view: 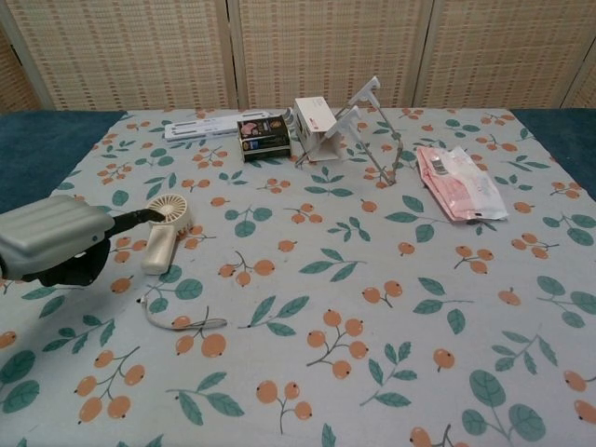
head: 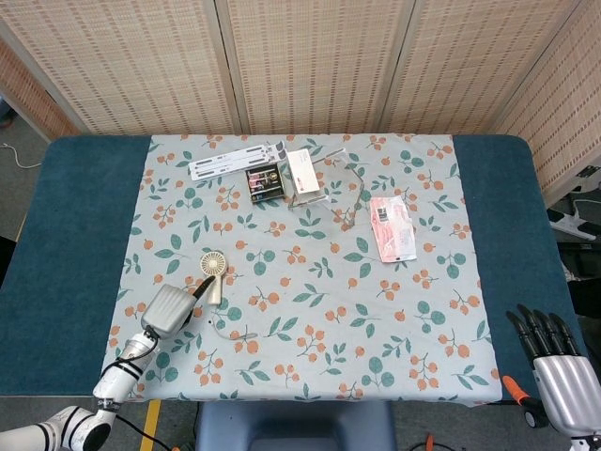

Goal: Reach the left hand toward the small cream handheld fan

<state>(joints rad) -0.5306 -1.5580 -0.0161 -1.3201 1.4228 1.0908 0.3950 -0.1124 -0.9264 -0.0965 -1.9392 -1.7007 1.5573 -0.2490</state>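
The small cream handheld fan lies flat on the floral cloth at the left, round head toward the back, with a thin wrist loop trailing from its handle. My left hand hovers just left of the fan's handle; a dark fingertip points at the fan's head, close to it. Nothing is in that hand, and its other fingers are curled underneath. My right hand hangs off the table's front right corner, fingers straight and apart, holding nothing.
At the back of the floral cloth lie a white strip, a dark battery pack, a white box and a clear folding stand. A pink-and-white packet lies to the right. Blue table surface flanks the cloth.
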